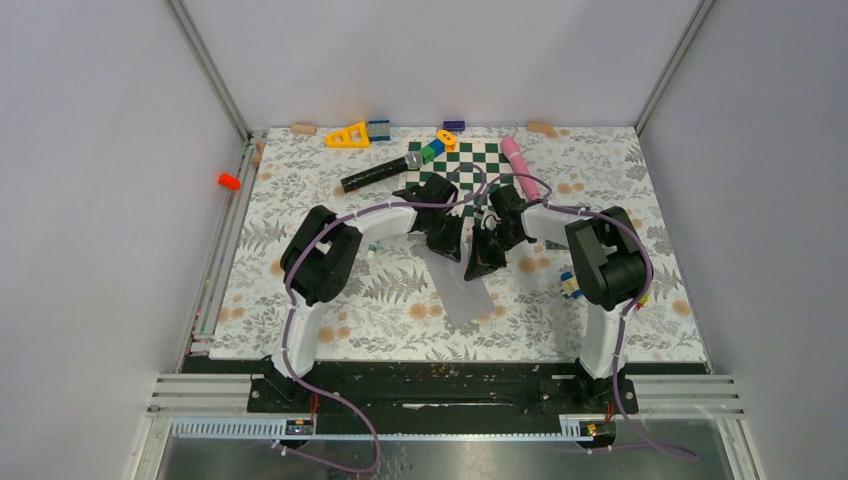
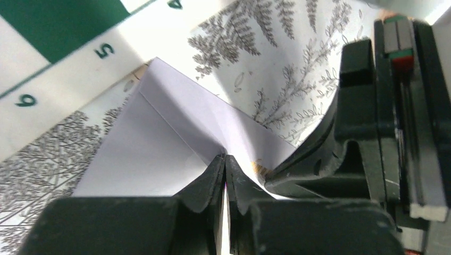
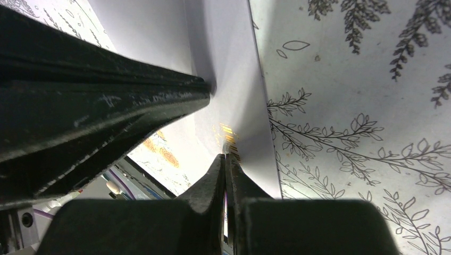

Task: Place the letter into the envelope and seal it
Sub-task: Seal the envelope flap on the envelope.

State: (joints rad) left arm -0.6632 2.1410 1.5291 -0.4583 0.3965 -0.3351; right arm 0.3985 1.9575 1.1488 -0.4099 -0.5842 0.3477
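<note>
two robot arms are meeting at the middle of a fern-print table [image 1: 300,300], the left gripper [image 2: 226,159] and the right gripper [image 3: 224,158] each pressing with shut tips on the grey envelope [image 1: 467,297], whose near end is resting on the table. whether the letter is inside is not showing. sealing well is likely calling for one side pinning while the other is pressing the fold [image 2: 175,125] down evenly. a chessboard [image 1: 480,165], a microphone [image 1: 380,172] and a pink pen [image 1: 520,165] are sitting farther back, clear of the work; a small toy [image 1: 570,285] is lying near the right arm.
</note>
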